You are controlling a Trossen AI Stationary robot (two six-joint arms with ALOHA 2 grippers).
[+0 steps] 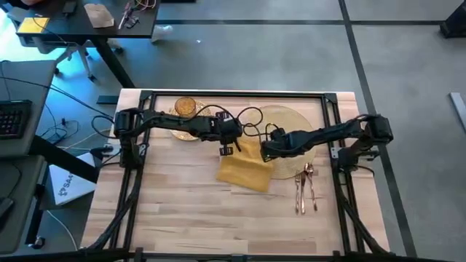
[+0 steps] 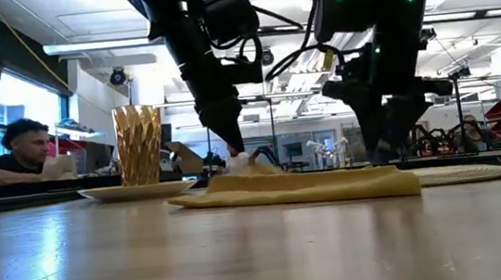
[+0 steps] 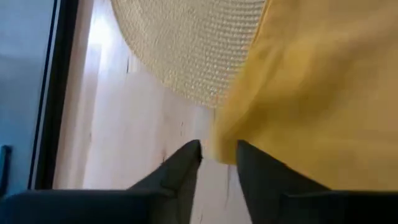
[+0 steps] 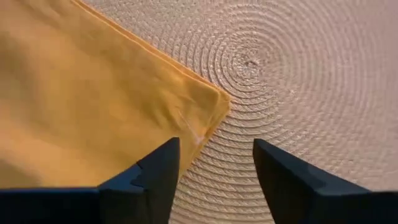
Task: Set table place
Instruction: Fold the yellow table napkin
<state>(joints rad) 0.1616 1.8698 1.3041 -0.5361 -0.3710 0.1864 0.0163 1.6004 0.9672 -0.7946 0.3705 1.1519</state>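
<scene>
Over the napkin [image 1: 246, 172] — both hands, left hand [image 3: 217, 155] narrowly parted, right hand [image 4: 216, 163] wider.

Two dark jointed arms (green indicator lights, looping black cables), tapered black fingers.

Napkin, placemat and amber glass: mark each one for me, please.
napkin [image 1: 246, 172], high view, middle of the yellow cloth.
placemat [image 4: 292, 81], right wrist view, bare woven coils beside the napkin corner.
amber glass [image 2: 140, 144], low view, middle of its ribbed wall.
</scene>
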